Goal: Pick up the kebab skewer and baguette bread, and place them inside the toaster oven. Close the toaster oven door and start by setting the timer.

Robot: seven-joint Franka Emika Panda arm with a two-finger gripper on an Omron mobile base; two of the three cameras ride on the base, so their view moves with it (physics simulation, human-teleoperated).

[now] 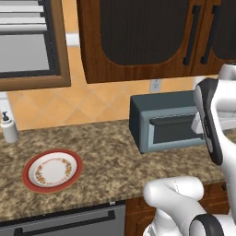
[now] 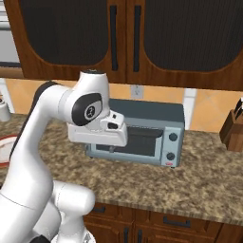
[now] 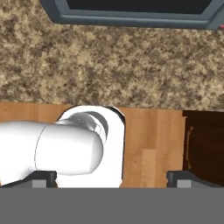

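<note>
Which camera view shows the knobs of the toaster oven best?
The right base view: the toaster oven faces this camera and two knobs show on the right of its front. In the left base view the arm covers that end of the oven. The hand view shows just the lower edge of the oven front, without knobs.

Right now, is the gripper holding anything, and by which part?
Nothing is held: the gripper is open, its fingertips wide apart with nothing between them.

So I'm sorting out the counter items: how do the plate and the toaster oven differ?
The plate is round, flat and white with a red rim; the toaster oven is boxy and blue-grey with a dark window. The plate lies left on the counter, the oven stands further right. Both rest on the same speckled counter.
</note>
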